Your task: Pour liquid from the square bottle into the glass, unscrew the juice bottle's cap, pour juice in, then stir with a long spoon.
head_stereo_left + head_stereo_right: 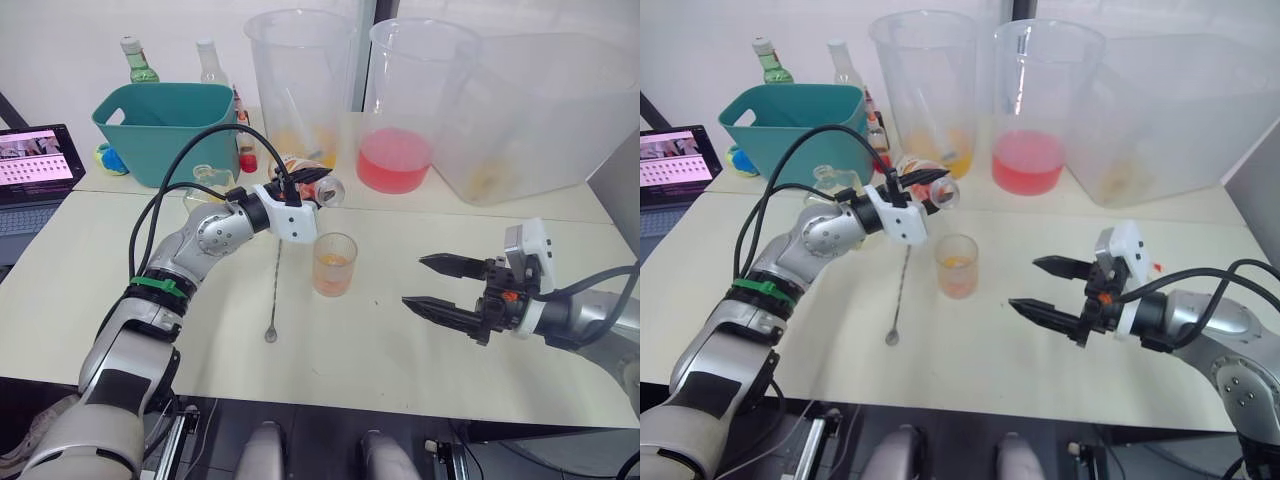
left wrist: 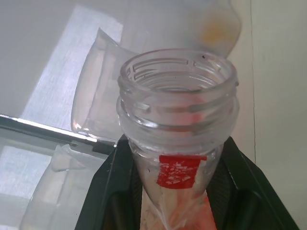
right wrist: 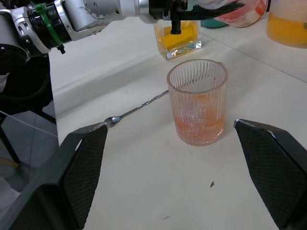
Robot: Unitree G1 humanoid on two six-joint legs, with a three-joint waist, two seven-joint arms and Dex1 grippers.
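Observation:
The juice bottle (image 1: 318,188) lies tilted almost level in my left gripper (image 1: 305,187), which is shut on it, its open mouth (image 2: 177,86) just above the glass (image 1: 334,263). A little orange-pink liquid sits in the ribbed glass (image 3: 197,103). The long spoon (image 1: 274,290) lies flat on the table left of the glass. Behind my left forearm stands the square bottle (image 3: 178,40) with yellow contents. To the right of the glass my right gripper (image 1: 412,281) hovers open and holds nothing. The cap is on the table behind my right gripper, mostly hidden.
A teal basket (image 1: 160,120) stands at the back left with a green bottle (image 1: 137,62) and a clear bottle (image 1: 208,62) behind it. Big clear beakers (image 1: 300,80) (image 1: 410,100) and a tub (image 1: 530,110) line the back. A laptop (image 1: 35,165) sits far left.

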